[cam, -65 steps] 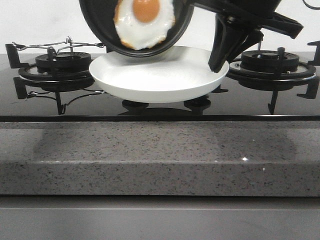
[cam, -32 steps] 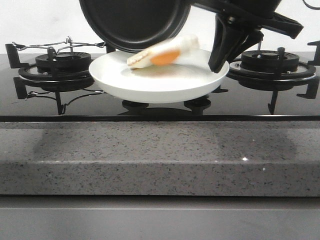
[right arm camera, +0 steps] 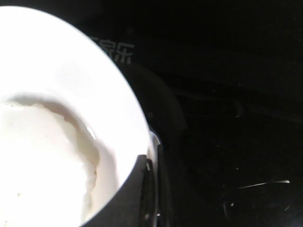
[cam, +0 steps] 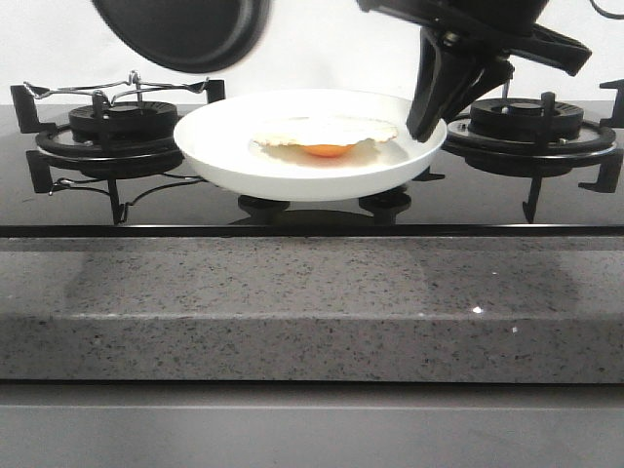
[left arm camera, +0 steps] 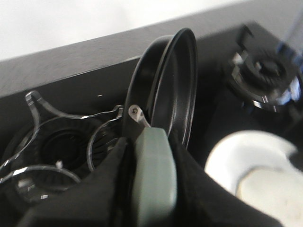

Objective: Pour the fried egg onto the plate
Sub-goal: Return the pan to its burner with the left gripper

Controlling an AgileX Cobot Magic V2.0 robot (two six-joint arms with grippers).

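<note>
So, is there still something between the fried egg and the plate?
No, nothing visible. The fried egg already lies on the plate, yolk down. The empty pan is held up to the left.

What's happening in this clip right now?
The left gripper holds a black frying pan by its handle, tilted up and empty above the left burner. The fried egg lies on the white plate, apparently yolk side down. The right gripper pinches the plate's right rim, holding it above the stove between the two burners. The pour looks done.
</note>
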